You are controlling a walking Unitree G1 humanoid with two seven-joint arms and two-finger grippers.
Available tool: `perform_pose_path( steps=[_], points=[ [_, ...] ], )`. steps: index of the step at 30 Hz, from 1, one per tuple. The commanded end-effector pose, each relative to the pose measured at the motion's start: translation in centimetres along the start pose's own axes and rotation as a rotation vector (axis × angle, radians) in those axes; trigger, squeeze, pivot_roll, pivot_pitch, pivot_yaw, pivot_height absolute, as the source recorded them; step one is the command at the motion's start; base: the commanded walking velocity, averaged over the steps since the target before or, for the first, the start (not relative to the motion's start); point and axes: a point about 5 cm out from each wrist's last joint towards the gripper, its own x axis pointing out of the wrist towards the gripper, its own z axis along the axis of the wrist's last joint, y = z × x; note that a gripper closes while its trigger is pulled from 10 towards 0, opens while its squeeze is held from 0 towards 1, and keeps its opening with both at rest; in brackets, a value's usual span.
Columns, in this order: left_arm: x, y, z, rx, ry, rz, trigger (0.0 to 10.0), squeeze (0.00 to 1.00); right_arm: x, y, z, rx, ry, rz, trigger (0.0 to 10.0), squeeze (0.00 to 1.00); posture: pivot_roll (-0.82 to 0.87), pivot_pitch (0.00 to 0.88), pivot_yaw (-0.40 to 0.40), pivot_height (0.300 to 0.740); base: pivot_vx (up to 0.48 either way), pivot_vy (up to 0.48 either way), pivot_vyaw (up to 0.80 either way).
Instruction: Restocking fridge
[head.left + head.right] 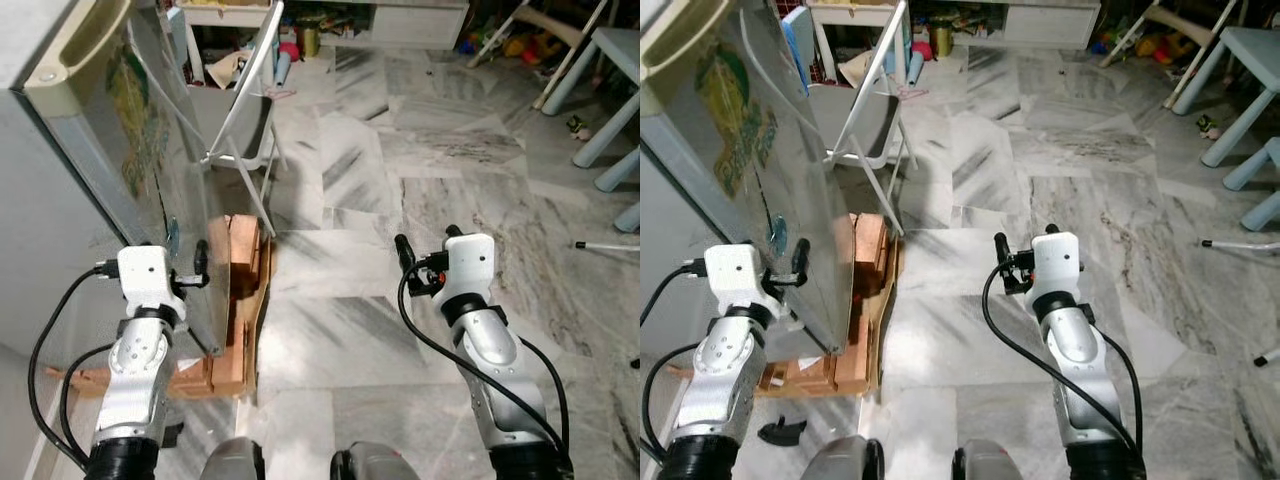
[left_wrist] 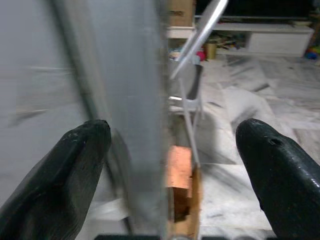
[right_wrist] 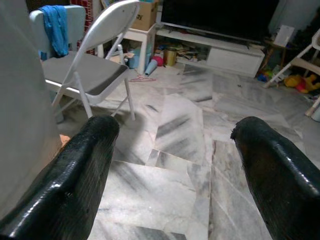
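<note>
From the head, the grey fridge (image 1: 60, 170) stands at the robot's left on a wooden pallet (image 1: 240, 300), its door edge right at the left claw (image 1: 196, 270), while the right claw (image 1: 425, 243) hangs over bare marble floor (image 1: 420, 180), a white folding chair (image 1: 240, 110) beyond. At the left wrist, the claw is spread wide, fingers (image 2: 75, 170) straddling the fridge's edge (image 2: 135, 125). At the right wrist, black fingers (image 3: 280, 175) gape apart, pinching nothing, facing the chair (image 3: 90, 70) and a low white TV shelf (image 3: 220, 47) with clutter underneath.
</note>
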Motion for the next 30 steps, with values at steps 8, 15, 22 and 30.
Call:
perform_pose_path(
  steps=[8, 15, 22, 30],
  points=[
    [0.7, 0.3, 0.1, 0.028, 0.000, 0.020, 10.0, 0.00, 0.0, -0.2, -0.2, -0.006, 0.016, -0.001, 10.0, 0.00, -0.07, 0.098, -0.046, 0.740, 0.000, 0.000, 0.00],
    [2.1, -0.3, 0.4, 0.046, -0.010, 0.001, 10.0, 0.00, 0.0, -0.1, -0.2, -0.004, 0.018, 0.003, 10.0, 0.00, -0.06, 0.099, -0.059, 0.740, 0.000, 0.000, 0.00],
    [3.2, -0.1, 0.5, 0.064, -0.006, 0.027, 10.0, 0.00, -0.3, -0.1, -0.1, -0.001, 0.019, 0.001, 10.0, 0.00, -0.08, 0.099, -0.055, 0.740, 0.000, 0.000, 0.00],
    [4.6, -2.9, 2.1, 0.095, -0.076, -0.130, 10.0, 0.00, -0.6, -0.1, -0.5, 0.003, 0.042, 0.021, 10.0, 0.00, -0.08, 0.101, -0.054, 0.740, 0.000, 0.000, 0.00]
  ],
)
